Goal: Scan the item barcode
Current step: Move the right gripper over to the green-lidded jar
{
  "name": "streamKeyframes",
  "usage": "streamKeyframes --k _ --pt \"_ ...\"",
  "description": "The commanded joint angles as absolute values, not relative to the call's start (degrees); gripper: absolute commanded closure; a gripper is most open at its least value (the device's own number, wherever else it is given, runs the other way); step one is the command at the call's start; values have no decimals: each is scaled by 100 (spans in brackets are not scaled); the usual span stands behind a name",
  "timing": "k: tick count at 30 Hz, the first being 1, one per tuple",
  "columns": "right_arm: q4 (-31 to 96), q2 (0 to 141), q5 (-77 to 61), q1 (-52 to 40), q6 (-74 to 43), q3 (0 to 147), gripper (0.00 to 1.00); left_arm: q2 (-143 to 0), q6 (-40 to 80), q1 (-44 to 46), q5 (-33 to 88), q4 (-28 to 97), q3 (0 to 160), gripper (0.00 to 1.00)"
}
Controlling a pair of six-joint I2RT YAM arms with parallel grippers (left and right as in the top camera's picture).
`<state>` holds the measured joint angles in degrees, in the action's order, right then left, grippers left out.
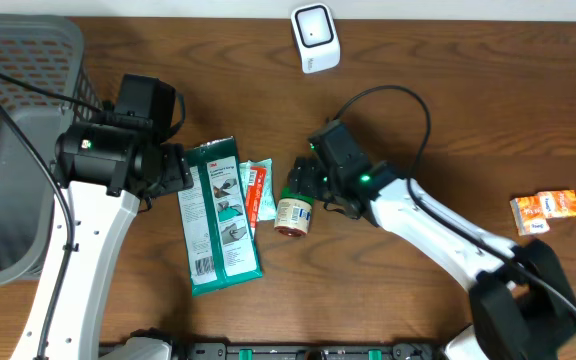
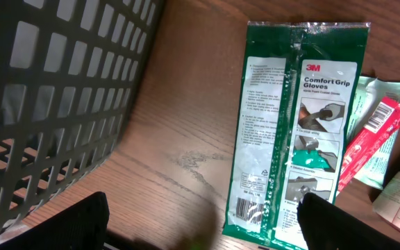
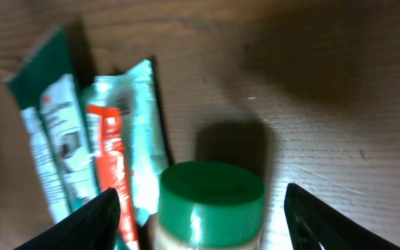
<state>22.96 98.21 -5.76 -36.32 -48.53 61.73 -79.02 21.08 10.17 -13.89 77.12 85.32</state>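
1. A small jar lies mid-bench on the wooden bench. It is just beside a red-and-mint packet and a green glove pack.
2. The right fingers stand apart, one on each side of the jar's green lid, with a gap on both sides.
3. The left fingers are spread wide near the glove pack, holding nothing.
4. The jar looks rigid, light and smooth, and likely to roll. The ribbed lid seems the surest hold, leaving the label clear for the white scanner.

Blurred jar cut off below; basket cropped at left edge.
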Motion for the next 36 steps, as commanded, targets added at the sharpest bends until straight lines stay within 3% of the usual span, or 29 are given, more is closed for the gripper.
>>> streamKeyframes --k 1,11,21,24,26,36 --pt "2209 10219 -504 -3752 -4974 6132 30 -7902 2080 1004 -1463 7732 8549 12" --pt "2353 10307 -709 -3798 -4971 6139 36 -7902 2080 1004 -1466 7732 8552 12" --pt "2554 10309 -976 -3931 -5308 6139 22 -7902 2080 1004 -1463 7732 8549 12" --pt "2554 10309 -974 -3959 -5398 6139 8 -7902 2080 1004 -1463 7732 8549 12" --pt "2534 10309 -958 -3962 -5398 6139 4 -7902 2082 1004 -1463 7732 8552 12" --pt "2827 10309 -976 -3824 -5365 6139 1 -7902 2080 1004 -1466 7732 8552 12"
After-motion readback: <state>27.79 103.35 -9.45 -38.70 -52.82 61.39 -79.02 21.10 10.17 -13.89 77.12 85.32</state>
